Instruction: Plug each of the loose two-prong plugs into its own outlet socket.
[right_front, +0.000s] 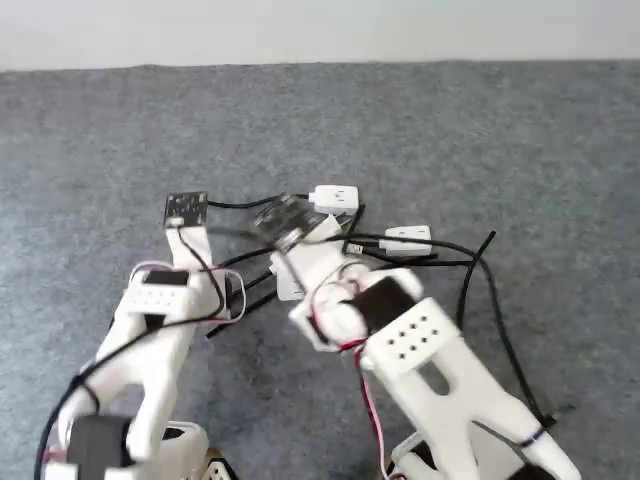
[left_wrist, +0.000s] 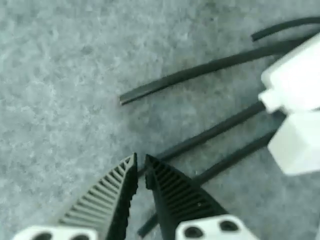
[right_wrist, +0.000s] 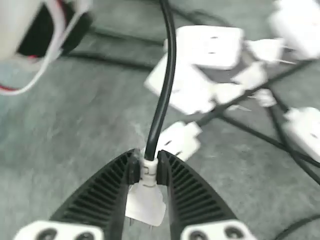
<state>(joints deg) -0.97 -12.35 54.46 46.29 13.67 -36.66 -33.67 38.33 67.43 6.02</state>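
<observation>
My right gripper (right_wrist: 146, 167) is shut on a white two-prong plug (right_wrist: 145, 200); its black cord (right_wrist: 165, 75) runs away from the jaws and its prongs point back toward the wrist. Beyond it lie several white outlet blocks (right_wrist: 210, 45) and a loose white plug (right_wrist: 180, 140) among black cords. In the high view this gripper (right_front: 290, 225) hovers beside a white outlet (right_front: 335, 197), with another outlet (right_front: 408, 238) to the right. My left gripper (left_wrist: 141, 161) is shut with nothing in it, its tips just above a black cord (left_wrist: 210, 132) on the carpet. Two white blocks (left_wrist: 297, 115) lie nearby.
Grey carpet (right_front: 500, 130) covers the table. Black cords (right_front: 480, 290) loop around the right arm and across the middle. A cut cord end (left_wrist: 122, 99) lies ahead of the left gripper. Open carpet stretches to the far side and to the left.
</observation>
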